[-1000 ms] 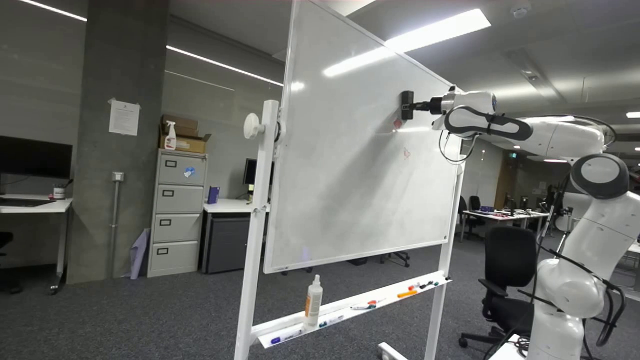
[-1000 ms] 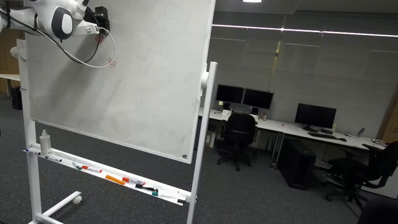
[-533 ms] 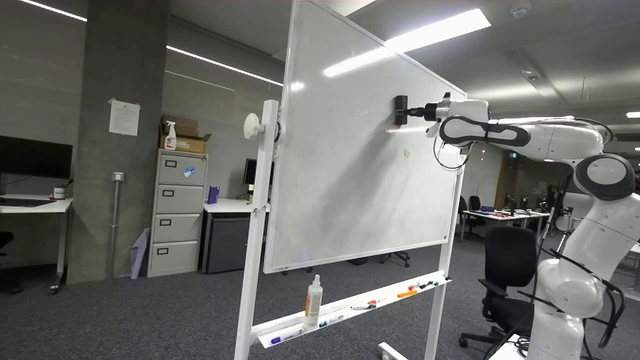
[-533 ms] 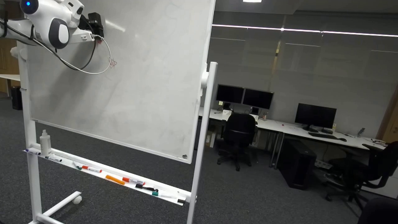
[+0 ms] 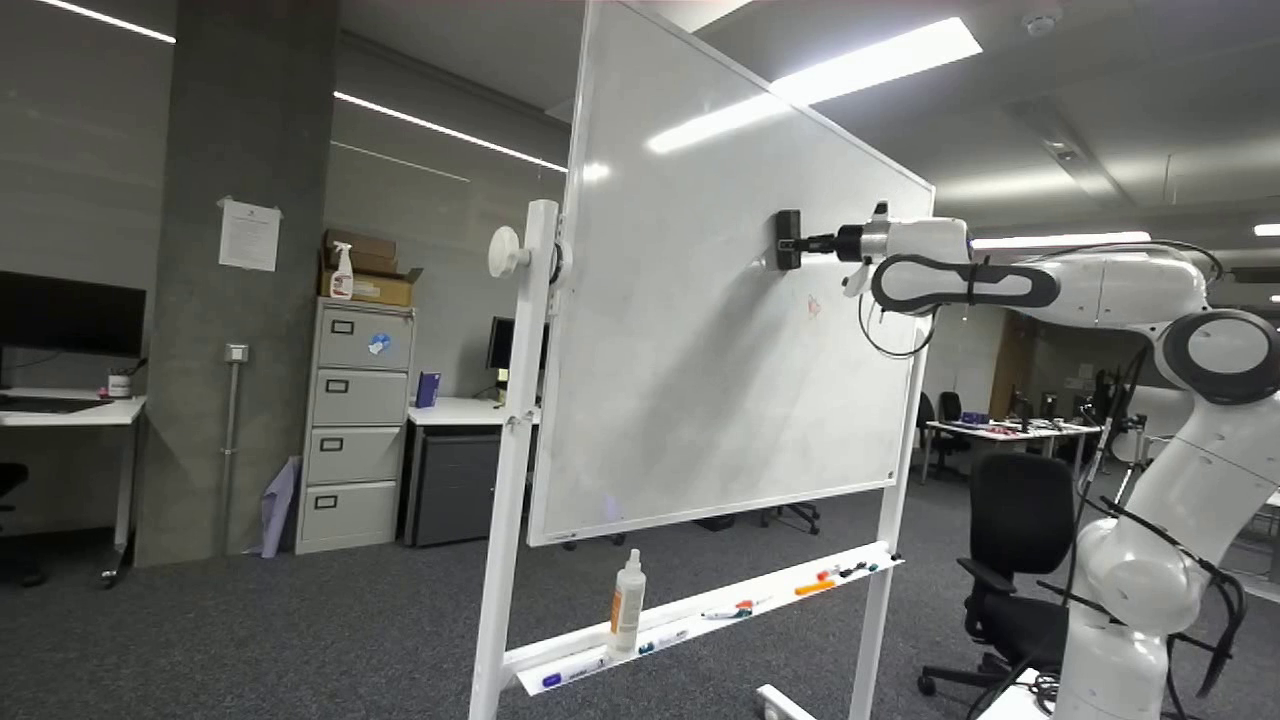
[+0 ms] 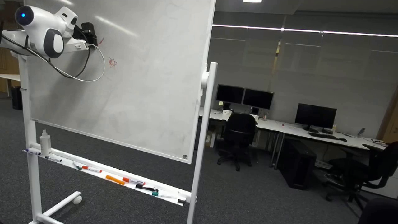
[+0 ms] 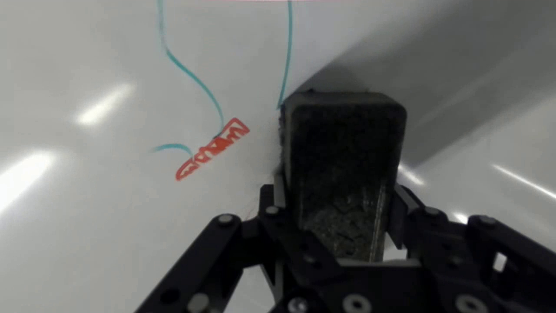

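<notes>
A black eraser [image 7: 345, 156] is clasped across its width by the gripper [image 7: 339, 202] of a white robot arm [image 5: 1010, 285], the fingers [image 7: 266, 198] being set snugly against the eraser's two long sides. In an exterior view, the eraser [image 5: 788, 228] is placed toward two o'clock from the center, held up to a whiteboard [image 5: 690, 390]; whether its underside is pressed to the surface cannot be told. A chunky rectangular form with rounded corners is shown, its back plain and dark toward twelve o'clock in the wrist view, scuffed with pale flecks toward six, and a fuzzy edge is seen along the nine o'clock side. The long axis is aligned with twelve and six o'clock there, the free end pointed at twelve and the lower half framed by the fingers. The eraser is likewise seen upright in the exterior view, with the arm stretched away from it toward three o'clock. In the wrist view, a red scribble [image 7: 213, 148] is seen at nine o'clock from the eraser, teal lines [image 7: 197, 80] are drawn at ten and eleven, and a shadow [image 7: 434, 87] is cast toward two. A bottle [image 5: 627, 605] is stood on the tray [image 5: 690, 608] below, toward seven o'clock from the eraser in that exterior view.
</notes>
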Available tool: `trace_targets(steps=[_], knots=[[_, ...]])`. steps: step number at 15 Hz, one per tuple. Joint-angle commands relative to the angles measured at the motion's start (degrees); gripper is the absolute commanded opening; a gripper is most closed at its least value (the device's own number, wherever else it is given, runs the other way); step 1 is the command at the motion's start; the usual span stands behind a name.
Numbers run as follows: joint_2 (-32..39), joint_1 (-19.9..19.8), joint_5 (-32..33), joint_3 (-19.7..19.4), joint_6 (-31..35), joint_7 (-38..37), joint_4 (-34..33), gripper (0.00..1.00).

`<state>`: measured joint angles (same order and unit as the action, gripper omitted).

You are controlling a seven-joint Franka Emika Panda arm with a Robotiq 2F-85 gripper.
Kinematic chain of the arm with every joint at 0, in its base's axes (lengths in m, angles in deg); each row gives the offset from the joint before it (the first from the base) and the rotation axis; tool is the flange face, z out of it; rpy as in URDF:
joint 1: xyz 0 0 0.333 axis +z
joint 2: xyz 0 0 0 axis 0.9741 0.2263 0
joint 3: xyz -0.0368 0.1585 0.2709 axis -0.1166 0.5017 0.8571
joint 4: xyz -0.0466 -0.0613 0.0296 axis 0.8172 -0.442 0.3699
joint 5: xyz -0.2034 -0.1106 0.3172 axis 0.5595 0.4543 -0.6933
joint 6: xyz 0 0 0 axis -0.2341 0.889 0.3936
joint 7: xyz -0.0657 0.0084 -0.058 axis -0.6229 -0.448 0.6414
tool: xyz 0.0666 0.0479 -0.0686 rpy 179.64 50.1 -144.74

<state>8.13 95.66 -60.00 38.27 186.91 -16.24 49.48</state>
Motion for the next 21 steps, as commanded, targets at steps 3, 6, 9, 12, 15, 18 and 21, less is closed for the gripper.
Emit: trace_targets(steps=[3,6,9,12,15,18,21], knots=[[0.7,-3.2,0.6,1.6,3.4,-0.2,1.1,0.31],[-0.1,-3.2,0.8,1.0,2.1,0.5,0.7,0.31],[0.3,-4.9,0.6,0.8,3.5,0.1,0.0,0.31],[1.0,-6.8,0.3,0.4,5.4,-0.2,-0.9,0.31],[1.9,-9.2,0.1,0.6,8.4,-0.3,-1.2,0.31],[2.7,-11.3,0.0,1.3,10.7,-0.1,-1.2,0.31],[3.7,-11.8,0.1,2.2,11.8,0.1,-0.9,0.31]])
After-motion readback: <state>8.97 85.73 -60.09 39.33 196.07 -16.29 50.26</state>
